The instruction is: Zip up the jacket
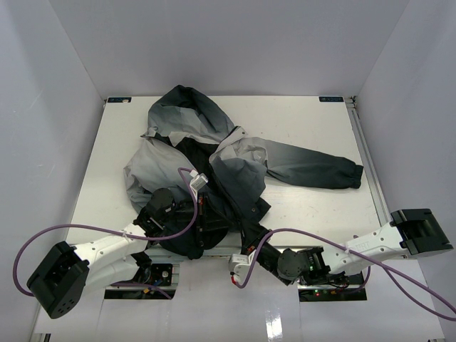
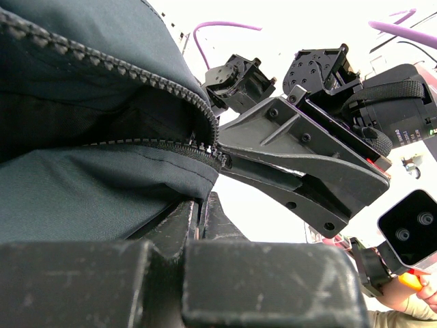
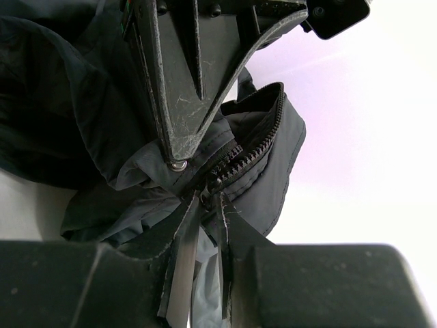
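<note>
The grey-to-charcoal jacket (image 1: 235, 160) lies crumpled on the table, hood at the back and one sleeve (image 1: 320, 169) stretched out to the right. Its bottom hem is lifted at the near edge. My left gripper (image 1: 198, 215) is shut on the hem fabric (image 2: 102, 198) just under the zipper's lower end (image 2: 216, 156). The zipper teeth (image 2: 130, 68) part above that point. My right gripper (image 3: 210, 198) faces it, its fingers (image 2: 300, 171) nipping the zipper pull (image 3: 213, 183) with only a narrow gap between them. A metal snap (image 3: 179, 165) shows beside the left gripper's fingers (image 3: 184, 102).
The white table (image 1: 313, 121) is walled in by white panels, with a metal rail (image 1: 367, 164) along its right edge. Purple cables (image 1: 85, 228) loop off both arms. A hand holding something orange (image 2: 416, 283) shows at the lower right of the left wrist view.
</note>
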